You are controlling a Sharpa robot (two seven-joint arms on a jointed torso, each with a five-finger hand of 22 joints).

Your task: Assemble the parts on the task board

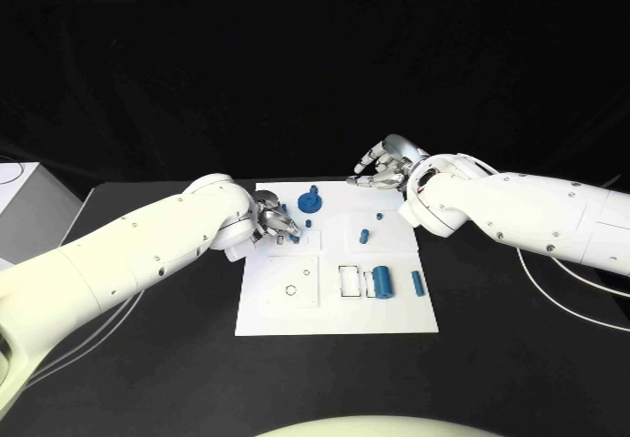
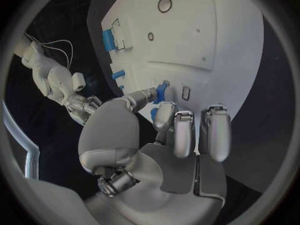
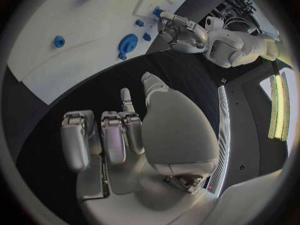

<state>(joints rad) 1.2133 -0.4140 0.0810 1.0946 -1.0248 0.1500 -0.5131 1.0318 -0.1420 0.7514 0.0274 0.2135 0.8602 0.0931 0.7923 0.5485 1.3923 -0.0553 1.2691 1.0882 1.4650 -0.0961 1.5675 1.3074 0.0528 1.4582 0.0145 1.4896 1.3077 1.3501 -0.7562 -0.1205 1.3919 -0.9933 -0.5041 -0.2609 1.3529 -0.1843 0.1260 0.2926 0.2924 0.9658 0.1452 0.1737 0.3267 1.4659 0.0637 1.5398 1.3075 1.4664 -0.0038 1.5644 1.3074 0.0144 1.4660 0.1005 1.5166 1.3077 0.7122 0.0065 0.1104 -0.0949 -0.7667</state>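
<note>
On the left, our left hand (image 1: 273, 223) sits over the far-left part of the white task board (image 1: 335, 314) on the black desk (image 1: 157, 364). It pinches a small blue part (image 2: 162, 91) between thumb and a fingertip, the other fingers curled beside it. We judge this part light, stiff and smooth, likely to slip or twist, so a hold across its short sides seems best.

Toward the middle, a round blue wheel-like part (image 1: 309, 200) stands near the board's far edge. A blue cylinder (image 1: 382, 280) and a slim blue bar (image 1: 418, 282) lie nearer us; we would take each across its middle.

On the right, our right hand (image 1: 383, 168) hovers past the board's far edge, fingers loosely spread, holding nothing.
</note>
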